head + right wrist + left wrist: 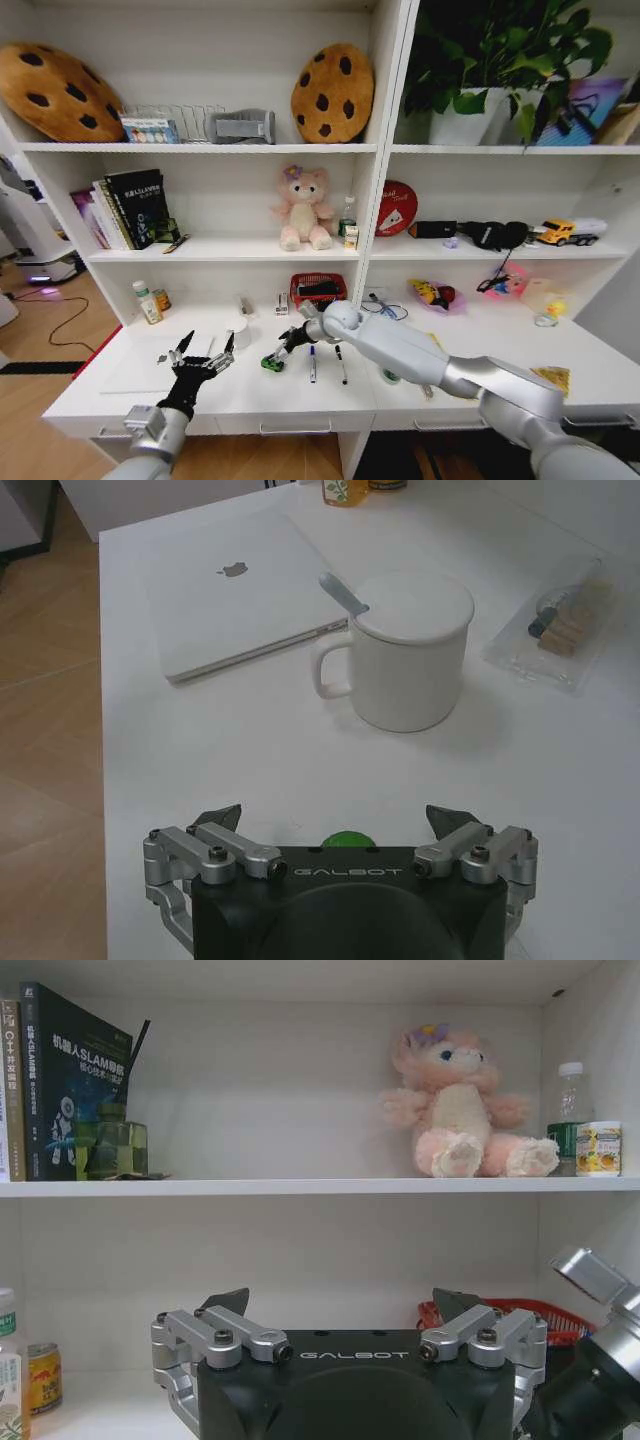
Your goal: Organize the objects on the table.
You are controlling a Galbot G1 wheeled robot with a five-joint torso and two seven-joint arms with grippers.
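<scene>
A tiny green toy car (272, 364) sits on the white table (300, 400) left of centre. My right gripper (277, 355) hangs open right over it, and the car's roof (347, 841) peeks out between the spread fingers. Two marker pens (312, 365) (341, 365) lie just right of the car. The slim silver laptop (240, 590) lies closed near the table's left end, with my left gripper (208, 342) hovering open above it. In the left wrist view the left gripper (340, 1305) is empty. A small teal can (390, 376) shows partly under my right forearm.
A white lidded mug (410, 650) stands between laptop and car, with a clear plastic case (550, 630) behind it. A red basket (318, 290) and small bottles (148, 300) sit at the table's back. The shelf above holds a pink plush bear (455, 1110) and books (130, 208).
</scene>
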